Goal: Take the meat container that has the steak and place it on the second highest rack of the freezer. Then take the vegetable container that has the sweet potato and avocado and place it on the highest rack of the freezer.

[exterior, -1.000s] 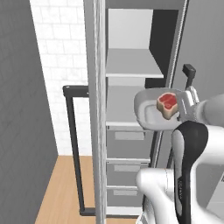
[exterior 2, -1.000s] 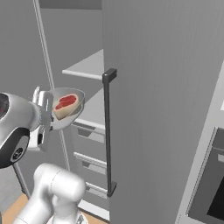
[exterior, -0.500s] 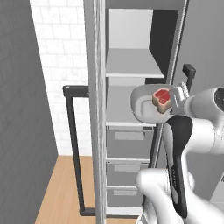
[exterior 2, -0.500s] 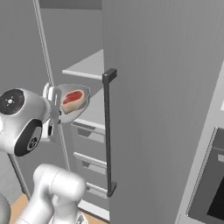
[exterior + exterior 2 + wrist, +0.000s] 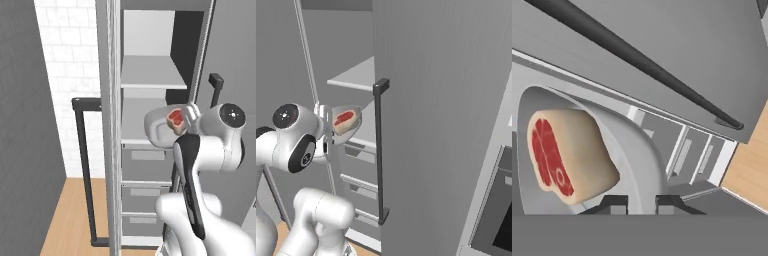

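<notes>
Grey rounded-square meat container (image 5: 161,126), with 1 red, tan-rimmed steak (image 5: 175,118), hangs tilted before the tall grey freezer (image 5: 150,105), level with the lower of its 2 pale shelves. Right base view: dish beside the long black bar handle (image 5: 380,150). Hand view: two-finger gripper (image 5: 642,204) clamped narrowly on the dish rim; placement unfinished, vegetable tray step remains.

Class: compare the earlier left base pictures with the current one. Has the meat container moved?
Yes. The meat container has shifted slightly left relative to the freezer shelves, still level with the lower shelf, gripped by the hand.
</notes>
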Available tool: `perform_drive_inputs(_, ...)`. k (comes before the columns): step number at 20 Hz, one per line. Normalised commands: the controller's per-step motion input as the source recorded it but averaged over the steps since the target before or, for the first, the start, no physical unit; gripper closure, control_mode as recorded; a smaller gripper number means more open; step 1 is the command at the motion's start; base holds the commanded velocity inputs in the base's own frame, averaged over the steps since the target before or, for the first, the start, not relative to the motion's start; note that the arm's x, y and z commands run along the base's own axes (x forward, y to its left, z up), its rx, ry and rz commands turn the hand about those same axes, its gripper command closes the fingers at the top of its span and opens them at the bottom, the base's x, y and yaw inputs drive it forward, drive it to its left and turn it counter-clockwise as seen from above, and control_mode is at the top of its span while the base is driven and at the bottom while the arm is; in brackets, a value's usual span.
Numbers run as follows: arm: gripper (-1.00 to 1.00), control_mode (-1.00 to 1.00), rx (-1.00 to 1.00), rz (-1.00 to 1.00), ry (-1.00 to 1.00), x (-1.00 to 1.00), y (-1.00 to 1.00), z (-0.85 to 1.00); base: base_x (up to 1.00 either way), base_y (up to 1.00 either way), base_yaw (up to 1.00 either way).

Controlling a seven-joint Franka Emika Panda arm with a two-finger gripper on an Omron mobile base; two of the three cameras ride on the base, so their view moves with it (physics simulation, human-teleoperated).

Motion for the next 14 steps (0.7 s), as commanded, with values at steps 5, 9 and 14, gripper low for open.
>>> perform_drive_inputs(5,1.0,-1.0,-0.04,0.0,0.0,0.72,-0.01,-0.07,0.0,0.0,0.0)
perform_drive_inputs(9,1.0,-1.0,0.06,0.0,0.0,0.43,0.0,-0.3,0.0,0.0,0.0)
perform_drive_inputs(14,1.0,-1.0,0.16,0.0,0.0,0.29,-0.13,-0.33,0.0,0.0,0.0)
